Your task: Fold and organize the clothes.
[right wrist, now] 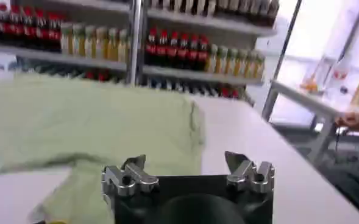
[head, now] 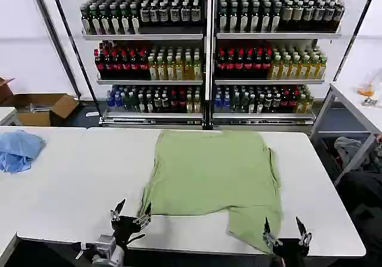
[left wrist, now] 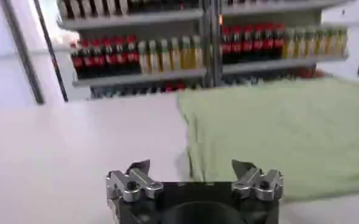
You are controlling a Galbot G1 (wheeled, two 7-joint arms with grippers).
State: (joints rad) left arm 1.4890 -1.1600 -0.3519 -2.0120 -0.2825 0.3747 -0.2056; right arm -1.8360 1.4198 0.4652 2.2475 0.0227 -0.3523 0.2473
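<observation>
While shirt (head: 209, 171) lies flat, left claw (head: 131, 212) beside its hem, right claw (head: 285, 231) over corner

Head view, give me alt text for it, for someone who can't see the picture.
A sage-green shirt lies spread flat on a white table, plain side up. The open left gripper and open right gripper hover at the near edge; shelves of bottles stand behind.
</observation>
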